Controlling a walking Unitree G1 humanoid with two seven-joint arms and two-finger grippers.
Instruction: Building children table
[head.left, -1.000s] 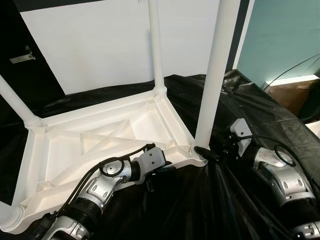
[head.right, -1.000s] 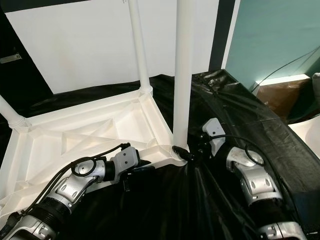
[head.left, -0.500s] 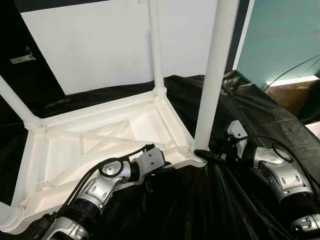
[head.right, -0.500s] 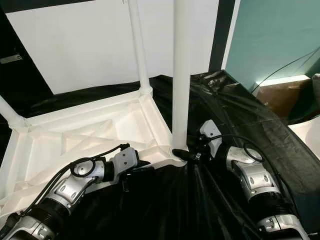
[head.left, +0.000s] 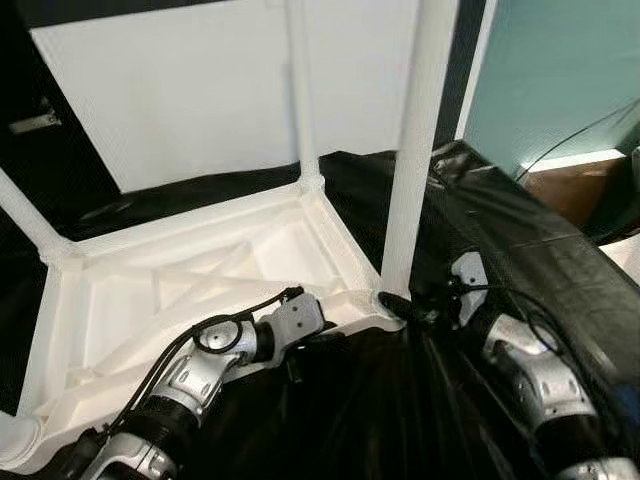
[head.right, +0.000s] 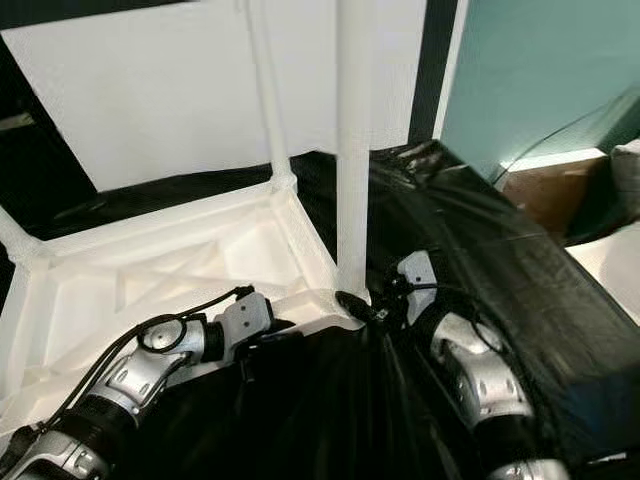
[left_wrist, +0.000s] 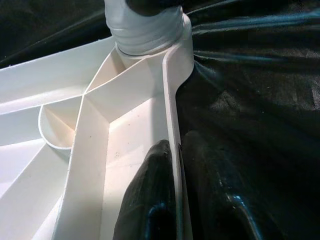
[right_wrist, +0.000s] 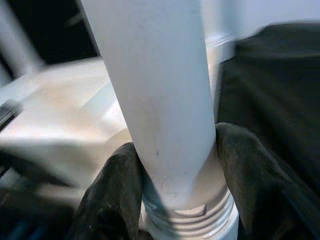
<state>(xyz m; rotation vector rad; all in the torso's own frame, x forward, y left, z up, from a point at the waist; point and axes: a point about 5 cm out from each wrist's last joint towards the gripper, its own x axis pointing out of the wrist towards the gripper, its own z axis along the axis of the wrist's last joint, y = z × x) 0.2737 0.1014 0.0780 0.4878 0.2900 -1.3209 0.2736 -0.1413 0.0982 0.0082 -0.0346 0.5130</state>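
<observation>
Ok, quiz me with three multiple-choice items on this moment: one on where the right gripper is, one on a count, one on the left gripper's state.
1. Where is the right gripper?
A. At the base of the near leg
B. On the far leg
C. Resting on the black sheet

2. How many legs stand in the upturned tabletop?
A. One
B. Two
C. Four

3. The left gripper is:
A. Open in the air
B. Shut on the tabletop's rim
C. Holding a leg

Answers: 1 A, its fingers flank the leg at the threaded socket; 2 C, one at each corner; 3 B, a finger sits on each side of the rim.
</observation>
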